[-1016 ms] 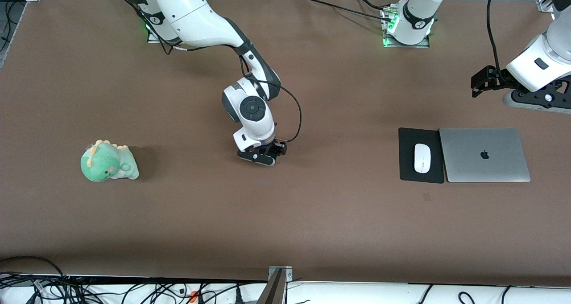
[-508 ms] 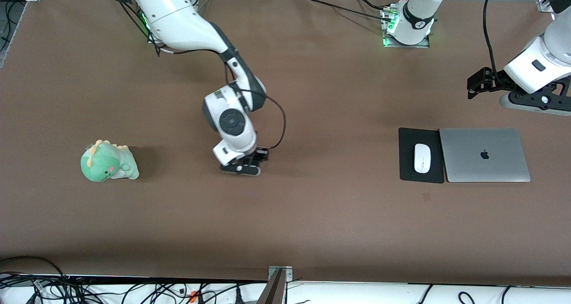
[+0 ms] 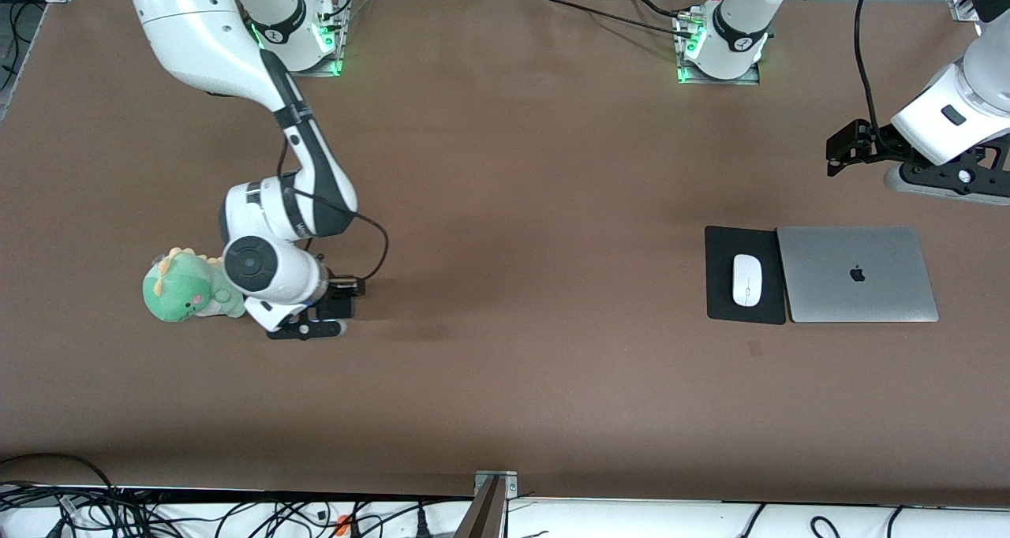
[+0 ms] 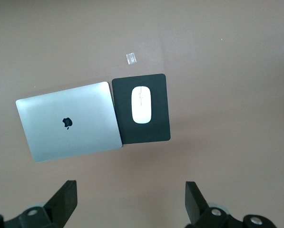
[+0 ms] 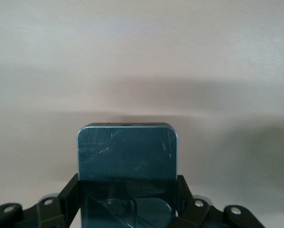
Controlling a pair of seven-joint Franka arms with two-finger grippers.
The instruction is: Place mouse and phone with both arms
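The white mouse (image 3: 746,279) lies on a black mouse pad (image 3: 720,242) beside the laptop; it also shows in the left wrist view (image 4: 141,104). My right gripper (image 3: 309,326) is low over the table right beside the green plush. In the right wrist view it (image 5: 127,190) is shut on the black phone (image 5: 127,152), which sticks out flat past the fingers. My left gripper (image 3: 943,181) hangs in the air above the table near the laptop. It is open and empty (image 4: 130,197).
A closed silver laptop (image 3: 856,274) lies against the mouse pad, toward the left arm's end. A green dinosaur plush (image 3: 185,289) sits toward the right arm's end. A small pale tag (image 3: 755,349) lies on the table nearer the front camera than the pad.
My right arm has swung from the table's middle toward its own end, carrying the phone up to the plush. The left arm has hardly moved.
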